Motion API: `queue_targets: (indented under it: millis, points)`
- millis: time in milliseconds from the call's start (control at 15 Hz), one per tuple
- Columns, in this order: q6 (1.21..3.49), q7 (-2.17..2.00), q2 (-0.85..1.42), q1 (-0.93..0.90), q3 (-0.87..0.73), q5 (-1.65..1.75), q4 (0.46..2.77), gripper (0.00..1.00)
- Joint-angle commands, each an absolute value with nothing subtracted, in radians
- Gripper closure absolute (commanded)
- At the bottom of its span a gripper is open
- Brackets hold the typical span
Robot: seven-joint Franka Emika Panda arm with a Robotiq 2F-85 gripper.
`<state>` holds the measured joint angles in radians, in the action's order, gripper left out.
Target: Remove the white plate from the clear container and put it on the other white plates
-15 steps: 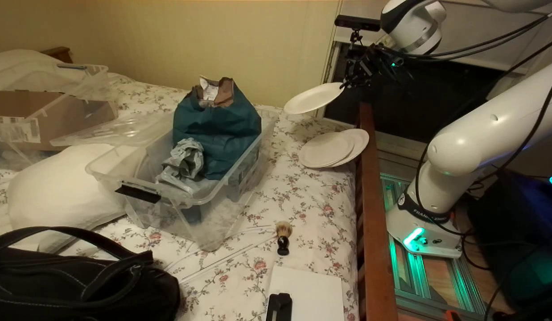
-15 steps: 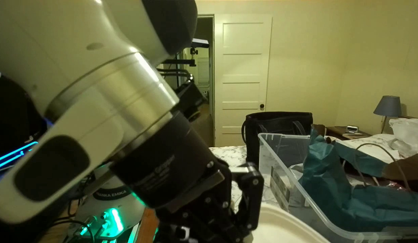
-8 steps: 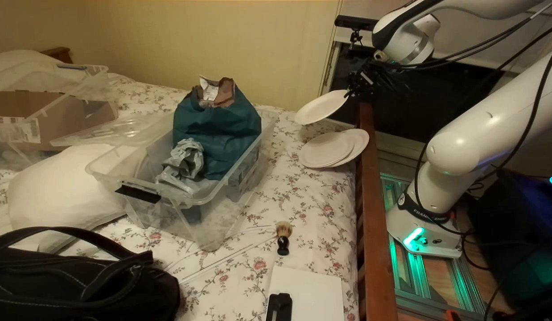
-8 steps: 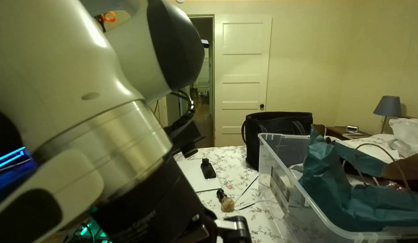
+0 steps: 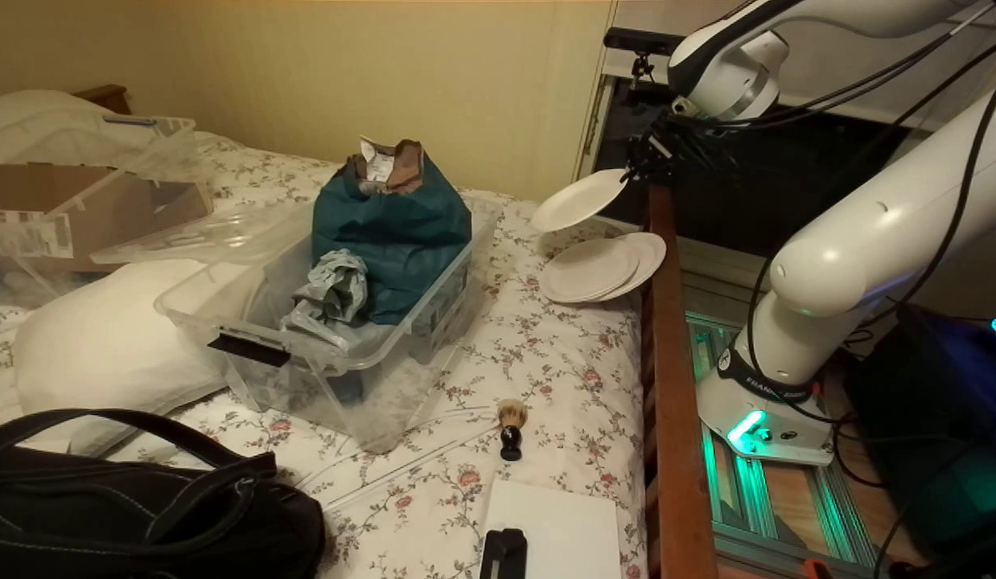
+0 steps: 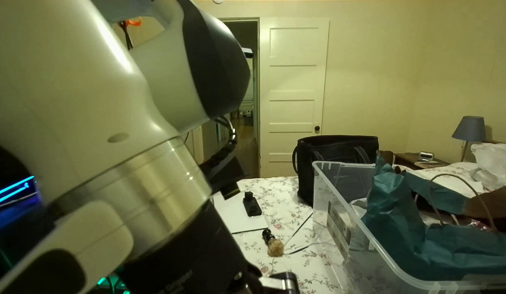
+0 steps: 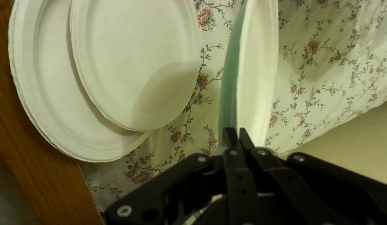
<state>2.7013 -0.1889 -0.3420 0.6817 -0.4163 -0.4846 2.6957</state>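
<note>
Pinching the tilted white plate by its rim, the end effector seems mid-transfer, next needing to centre it over the other white plates.

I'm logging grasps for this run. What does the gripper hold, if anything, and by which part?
The white plate, by its rim: the gripper pinches the edge nearest it, and the plate is tilted.
</note>
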Motion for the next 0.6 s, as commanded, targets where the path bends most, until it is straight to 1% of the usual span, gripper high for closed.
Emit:
queue_targets:
  millis: [0, 400, 533]
  points:
    - [2.742, -0.217, -0.323, 0.675, -0.425, -0.447, 2.724, 0.99]
    - [2.841, -0.208, -0.293, 0.636, -0.425, -0.487, 2.786, 0.99]
    - [2.883, -0.198, -0.244, 0.593, -0.445, -0.524, 2.756, 0.99]
